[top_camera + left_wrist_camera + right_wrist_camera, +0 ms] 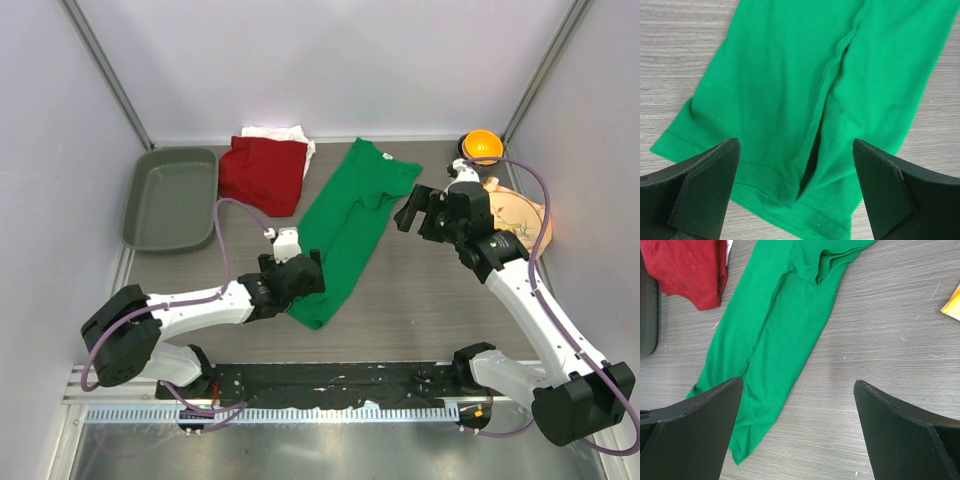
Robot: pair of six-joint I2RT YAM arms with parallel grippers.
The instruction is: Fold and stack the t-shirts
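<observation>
The bright green t-shirt (345, 235) lies folded lengthwise in a long strip across the table's middle. It fills the left wrist view (805, 90) and shows in the right wrist view (770, 340). The dark red t-shirt (262, 173) lies folded at the back, on top of the white t-shirt (285, 133), of which only an edge shows. My left gripper (303, 272) is open, just above the green shirt's near hem. My right gripper (412, 212) is open and empty, above the table beside the shirt's far right sleeve.
A grey-green tray (170, 197) stands at the back left. An orange bowl (480, 146) and a plate on an orange checked napkin (520, 215) sit at the back right, under the right arm. Walls close in left, right and back.
</observation>
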